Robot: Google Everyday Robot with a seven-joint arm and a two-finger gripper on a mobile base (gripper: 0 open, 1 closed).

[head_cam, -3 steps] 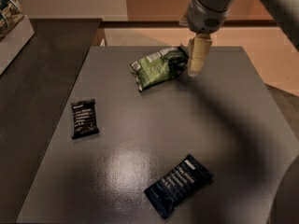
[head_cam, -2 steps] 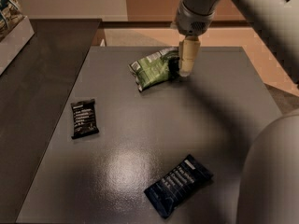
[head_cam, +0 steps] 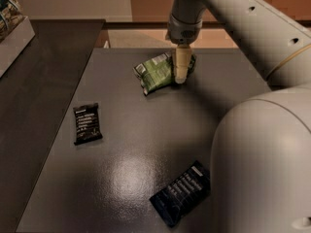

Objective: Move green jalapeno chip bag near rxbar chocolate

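The green jalapeno chip bag (head_cam: 155, 73) lies crumpled at the back middle of the dark table (head_cam: 121, 178). My gripper (head_cam: 181, 72) hangs from the arm and points down at the bag's right end, right over or against it. The rxbar chocolate (head_cam: 87, 123), a flat black bar with white text, lies at the table's left side, well apart from the bag and to its front left.
A dark navy-blue wrapped bar (head_cam: 181, 192) lies near the front edge. My arm's large pale body (head_cam: 262, 154) fills the right foreground. A darker counter (head_cam: 29, 91) adjoins the table on the left, with a box (head_cam: 12, 28) at its far end.
My gripper has moved left, from beside the bag's right end to over it. The arm's body has swung into the right foreground. The bag and both bars have not moved.
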